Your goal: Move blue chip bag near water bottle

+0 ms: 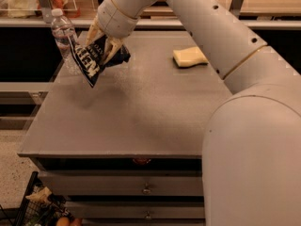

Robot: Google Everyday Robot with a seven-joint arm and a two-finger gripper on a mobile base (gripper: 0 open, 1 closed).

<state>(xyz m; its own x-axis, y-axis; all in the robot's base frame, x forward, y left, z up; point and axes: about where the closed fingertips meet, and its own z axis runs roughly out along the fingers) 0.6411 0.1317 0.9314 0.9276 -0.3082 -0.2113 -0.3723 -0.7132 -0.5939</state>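
Note:
The blue chip bag [95,60] is dark navy with white lettering and hangs tilted above the table's far left part. My gripper [102,44] is shut on the bag's upper edge, with pale fingers on either side of it. The water bottle [65,39] is clear with a white cap and stands upright at the table's far left edge, just left of the bag. The bag's left side overlaps the bottle in view; I cannot tell if they touch.
A pale yellow sponge [189,57] lies at the far right of the grey table [136,112]. My arm crosses the right side of the view. Drawers sit under the table front. A wire basket [40,206] stands on the floor at lower left.

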